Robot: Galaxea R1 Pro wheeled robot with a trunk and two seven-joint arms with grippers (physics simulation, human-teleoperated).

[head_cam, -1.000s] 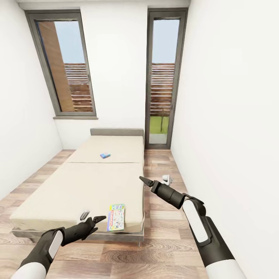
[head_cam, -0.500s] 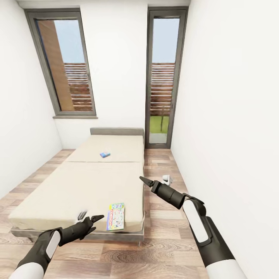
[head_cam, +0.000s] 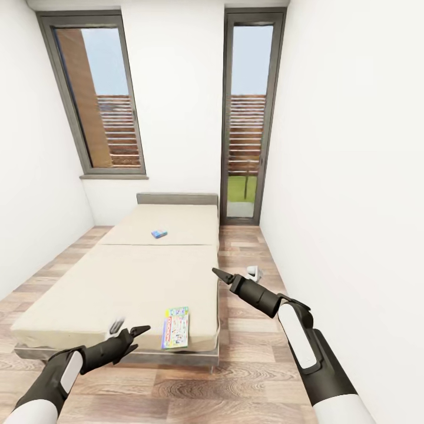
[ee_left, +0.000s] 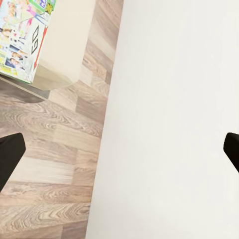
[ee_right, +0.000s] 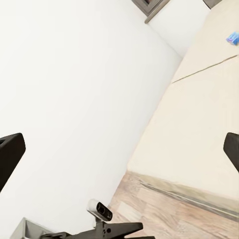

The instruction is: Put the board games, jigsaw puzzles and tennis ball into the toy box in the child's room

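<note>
Board game [head_cam: 176, 327] unmoved at bed [head_cam: 118, 282] edge; left gripper [head_cam: 126, 327] drew back.

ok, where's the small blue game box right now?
Head view: the small blue game box lies on the beige bed's far half, near the grey headboard.

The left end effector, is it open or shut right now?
Open: the left end effector's fingers stand apart, empty, at the bed's foot.

Two board games lie on one bed [head_cam: 123, 277]: a large cartoon-covered box [head_cam: 176, 327] at lower centre of the head view and a small blue box [head_cam: 159, 234] mid-frame. Two grey-framed windows, upper left [head_cam: 97, 97] and upper centre [head_cam: 250, 118], break the far wall.
</note>
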